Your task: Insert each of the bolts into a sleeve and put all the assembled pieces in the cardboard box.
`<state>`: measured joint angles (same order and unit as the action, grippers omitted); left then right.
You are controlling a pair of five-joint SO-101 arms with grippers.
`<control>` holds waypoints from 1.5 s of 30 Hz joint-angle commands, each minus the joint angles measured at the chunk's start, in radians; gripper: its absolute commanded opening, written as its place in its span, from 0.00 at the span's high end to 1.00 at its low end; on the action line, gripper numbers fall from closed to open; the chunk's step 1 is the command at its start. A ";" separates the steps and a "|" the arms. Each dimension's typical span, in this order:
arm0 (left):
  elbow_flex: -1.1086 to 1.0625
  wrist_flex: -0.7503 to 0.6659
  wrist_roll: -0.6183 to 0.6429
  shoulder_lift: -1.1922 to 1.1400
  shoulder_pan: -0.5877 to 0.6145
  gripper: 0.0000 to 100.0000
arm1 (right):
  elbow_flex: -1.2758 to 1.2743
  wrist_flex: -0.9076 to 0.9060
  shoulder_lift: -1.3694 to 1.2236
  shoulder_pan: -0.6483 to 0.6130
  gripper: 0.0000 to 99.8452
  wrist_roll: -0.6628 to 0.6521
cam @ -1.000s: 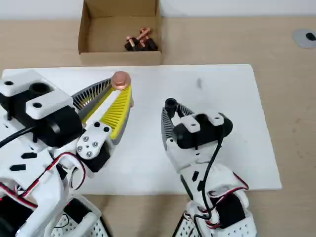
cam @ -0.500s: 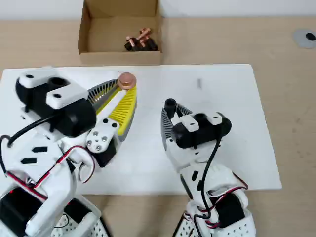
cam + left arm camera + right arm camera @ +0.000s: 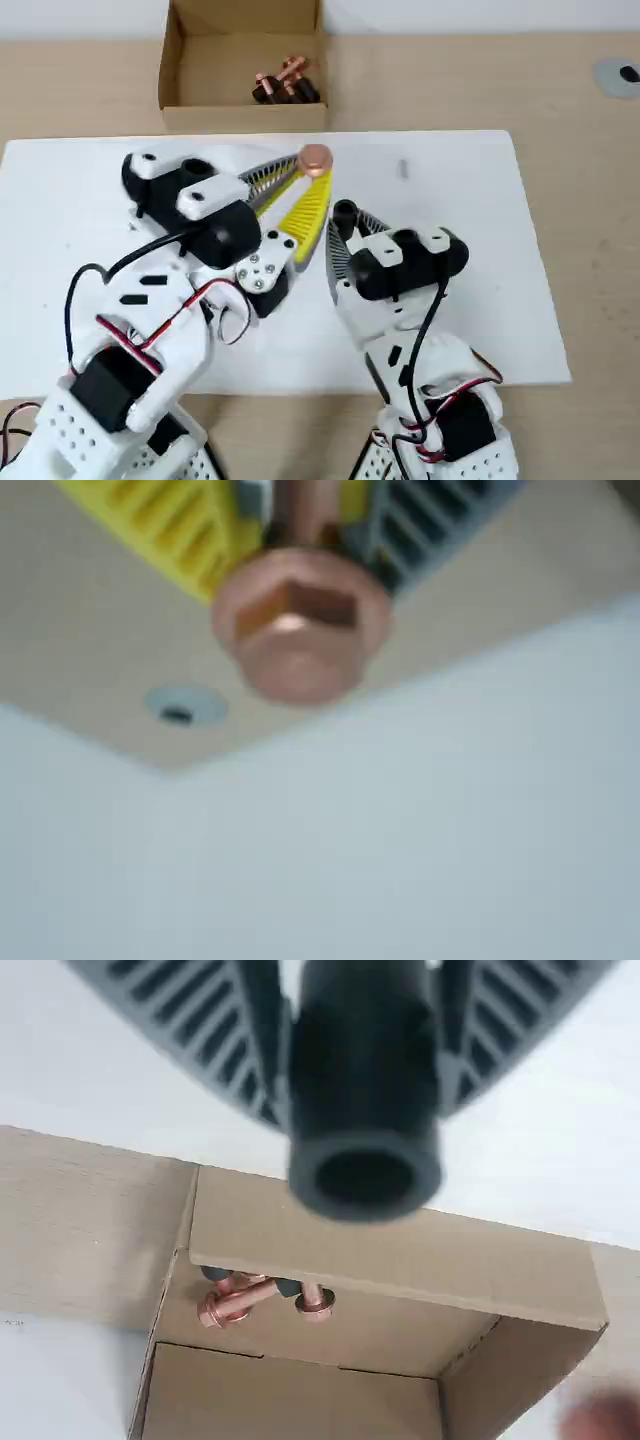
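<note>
White mat [image 3: 480, 300] lay beneath both arms — left gripper [image 3: 310, 172] clamped a copper flanged bolt [image 3: 315, 158] just beside the black tubular sleeve [image 3: 346, 210] pinched by right gripper [image 3: 346, 222], axes apparently unaligned.

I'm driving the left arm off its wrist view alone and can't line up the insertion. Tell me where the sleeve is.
Observer: The black sleeve is clamped in the right gripper, over the middle of the white sheet.
Operator: Now place what I'm holding against it.
Observer: In the high view the bolt, held in the left gripper, sits beside the sleeve on the box side, apart from it.
Operator: Report the drop-off.
Observer: The cardboard box beyond the sheet holds a few assembled pieces in one corner.
</note>
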<state>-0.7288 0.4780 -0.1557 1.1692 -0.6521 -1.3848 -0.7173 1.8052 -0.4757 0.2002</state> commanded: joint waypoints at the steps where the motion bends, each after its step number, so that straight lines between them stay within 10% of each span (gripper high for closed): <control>1: 0.008 -0.037 -0.002 0.001 -0.011 0.99 | 0.007 0.009 0.081 -0.016 0.99 0.006; 45: -0.152 -0.247 -0.120 0.010 -0.023 0.99 | 0.012 0.009 0.081 -0.016 0.99 0.003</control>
<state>-0.8945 0.2647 -0.2693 1.1676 -0.7073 -1.3848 -0.7173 1.8052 -0.4757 0.2002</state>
